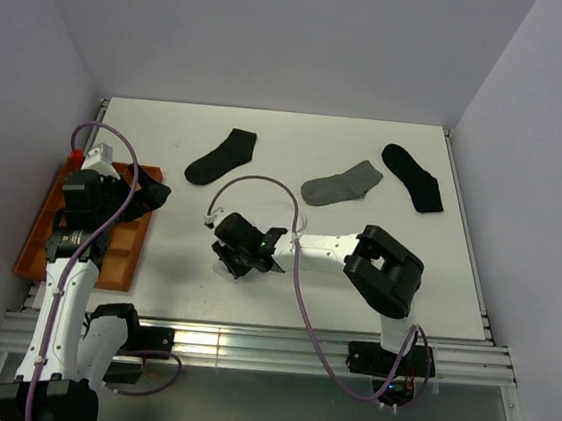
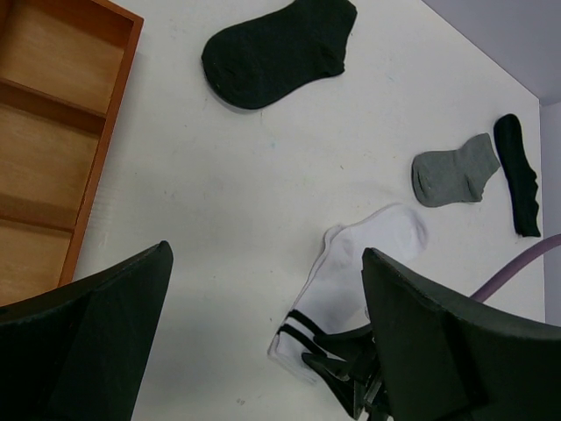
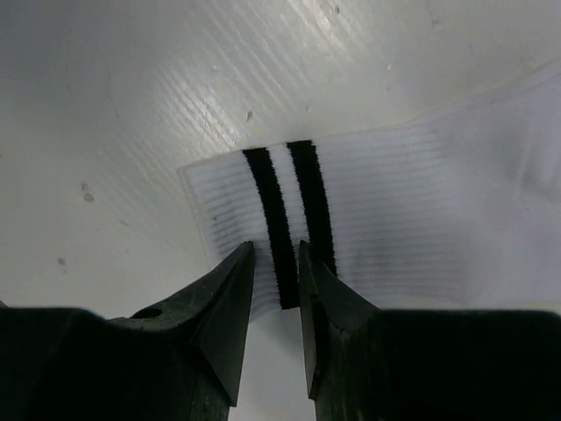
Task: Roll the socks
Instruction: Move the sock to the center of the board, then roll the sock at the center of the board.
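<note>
Nearest the arm bases, the right hand (image 3: 276, 254) is drawn narrow on the cuff of the striped white sock (image 3: 394, 219). Its two fingertips are parting over the cuff at the black stripes, and the rest of the sock lies flat on the desk (image 1: 155, 258), toe pointing away. If the next bite is shallow, the soft knit could slip out once the cuff is lifted or turned over. It may also catch only the upper layer, which would give a loose, lopsided roll. The left wrist view shows a second white edge peeking out beside the sock; whether another sock lies under it I cannot tell, but if so the two could drag apart. With nothing pinning the toe, the whole sock may slide rather than roll. The left hand (image 2: 267, 253) hangs wide and empty near the wooden tray (image 1: 37, 235), too far off to steady anything. Farther back, the grey sock (image 1: 341, 185) and two black socks (image 1: 221, 157) lie well apart and unrolled.
</note>
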Controlling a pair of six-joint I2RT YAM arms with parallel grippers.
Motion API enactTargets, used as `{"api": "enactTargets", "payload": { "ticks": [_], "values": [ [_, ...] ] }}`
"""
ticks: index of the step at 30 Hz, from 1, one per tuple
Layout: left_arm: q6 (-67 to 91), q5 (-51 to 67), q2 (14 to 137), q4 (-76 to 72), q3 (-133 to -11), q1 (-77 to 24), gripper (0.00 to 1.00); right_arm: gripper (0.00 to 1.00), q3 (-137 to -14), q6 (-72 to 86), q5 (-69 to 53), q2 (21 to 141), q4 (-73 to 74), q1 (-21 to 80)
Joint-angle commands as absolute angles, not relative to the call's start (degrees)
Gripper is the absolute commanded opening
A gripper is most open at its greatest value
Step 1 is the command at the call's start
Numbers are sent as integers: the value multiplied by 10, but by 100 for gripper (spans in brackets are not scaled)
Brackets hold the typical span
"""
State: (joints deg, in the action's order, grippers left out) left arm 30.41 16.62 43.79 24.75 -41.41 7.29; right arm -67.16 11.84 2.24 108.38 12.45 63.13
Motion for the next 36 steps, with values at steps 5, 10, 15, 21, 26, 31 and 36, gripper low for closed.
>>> {"api": "enactTargets", "payload": {
  "ticks": [5, 10, 15, 21, 26, 31, 36],
  "values": [
    [291, 162, 441, 243, -421, 71, 95, 41, -681, 96, 41, 1037, 101, 637],
    [292, 154, 441, 245, -420, 72, 95, 50, -618, 69, 95, 975, 50, 669],
    [292, 156, 443, 245, -420, 72, 95, 56, -611, 43, 125, 983, 54, 700],
    [292, 149, 442, 246, -420, 72, 95, 57, -615, 13, 160, 1011, 47, 718],
    [293, 149, 441, 246, -419, 72, 95, 57, -628, 6, 183, 1041, 54, 728],
    [293, 148, 442, 246, -419, 72, 95, 56, -629, -13, 185, 1059, 52, 731],
    [293, 145, 442, 247, -419, 72, 95, 54, -636, -14, 185, 1078, 58, 736]
  ]
}}
